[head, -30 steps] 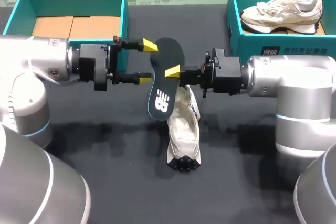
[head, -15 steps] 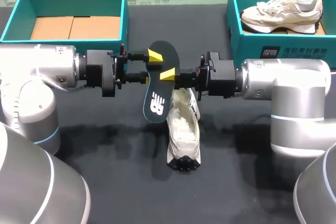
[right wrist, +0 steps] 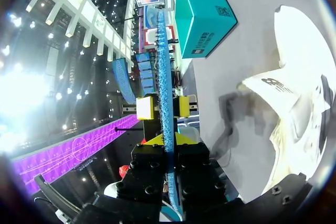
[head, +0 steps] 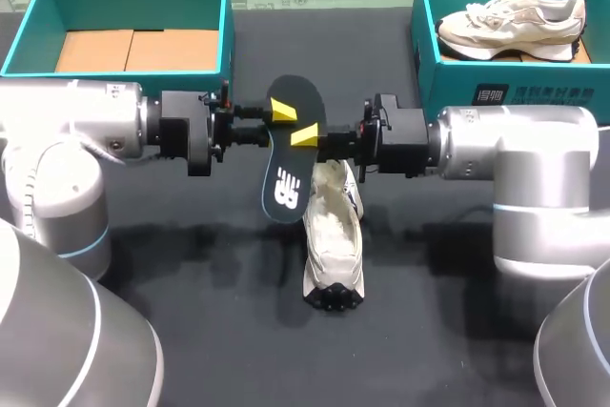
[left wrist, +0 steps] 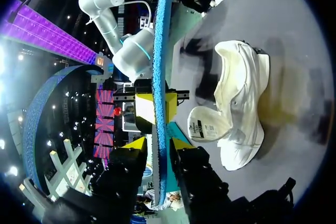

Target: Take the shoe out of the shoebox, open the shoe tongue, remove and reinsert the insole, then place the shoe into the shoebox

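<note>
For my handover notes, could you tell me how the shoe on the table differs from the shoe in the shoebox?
The shoe on the table runs near to far, its tongue pulled open; the shoe in the shoebox lies crosswise, laced shut. Both are cream sneakers.

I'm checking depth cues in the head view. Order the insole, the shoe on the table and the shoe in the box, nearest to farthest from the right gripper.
1. insole, gripped by the right gripper itself.
2. shoe on the table, lying just under it, mid-table.
3. shoe in the box, far right corner.
</note>
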You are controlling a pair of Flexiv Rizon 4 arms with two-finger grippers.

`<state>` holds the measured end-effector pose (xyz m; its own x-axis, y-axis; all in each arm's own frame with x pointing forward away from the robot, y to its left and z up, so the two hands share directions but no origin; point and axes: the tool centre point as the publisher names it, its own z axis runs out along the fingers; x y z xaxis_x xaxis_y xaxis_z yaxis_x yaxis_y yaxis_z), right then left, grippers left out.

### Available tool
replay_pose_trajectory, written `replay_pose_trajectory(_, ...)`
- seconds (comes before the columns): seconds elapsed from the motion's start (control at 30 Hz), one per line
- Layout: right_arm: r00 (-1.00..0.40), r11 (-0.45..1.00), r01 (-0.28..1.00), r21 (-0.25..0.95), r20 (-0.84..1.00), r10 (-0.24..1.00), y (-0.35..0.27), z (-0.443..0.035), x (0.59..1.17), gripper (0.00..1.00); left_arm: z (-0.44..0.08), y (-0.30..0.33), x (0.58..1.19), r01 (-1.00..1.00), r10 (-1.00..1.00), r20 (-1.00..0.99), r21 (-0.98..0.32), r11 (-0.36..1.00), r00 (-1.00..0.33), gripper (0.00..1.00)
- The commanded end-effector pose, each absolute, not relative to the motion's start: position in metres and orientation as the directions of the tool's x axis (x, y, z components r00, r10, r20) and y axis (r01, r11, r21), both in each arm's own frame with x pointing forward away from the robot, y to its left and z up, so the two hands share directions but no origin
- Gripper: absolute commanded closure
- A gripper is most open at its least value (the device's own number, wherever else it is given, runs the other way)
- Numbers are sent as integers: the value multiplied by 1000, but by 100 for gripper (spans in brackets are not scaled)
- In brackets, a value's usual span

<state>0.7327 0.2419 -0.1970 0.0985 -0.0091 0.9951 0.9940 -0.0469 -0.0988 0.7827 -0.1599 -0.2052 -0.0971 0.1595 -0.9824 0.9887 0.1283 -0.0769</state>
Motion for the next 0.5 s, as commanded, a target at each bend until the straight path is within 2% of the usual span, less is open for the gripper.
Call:
replay_pose_trajectory(0.03, 99, -42, 994, -99, 995, -9, 242, -198, 733, 100, -207, -162, 783, 990, 164, -982, -74, 124, -94, 78)
replay_pose_trajectory(0.4, 103, -35, 994, -103, 995, -12, 241, -199, 734, 100, -209, -167, 784, 991, 167, -982, -70, 110, -88, 87)
replay_pose_trajectory(0.5, 104, -33, 994, -105, 994, -13, 241, -199, 734, 100, -210, -168, 786, 991, 168, -982, -70, 111, -88, 100)
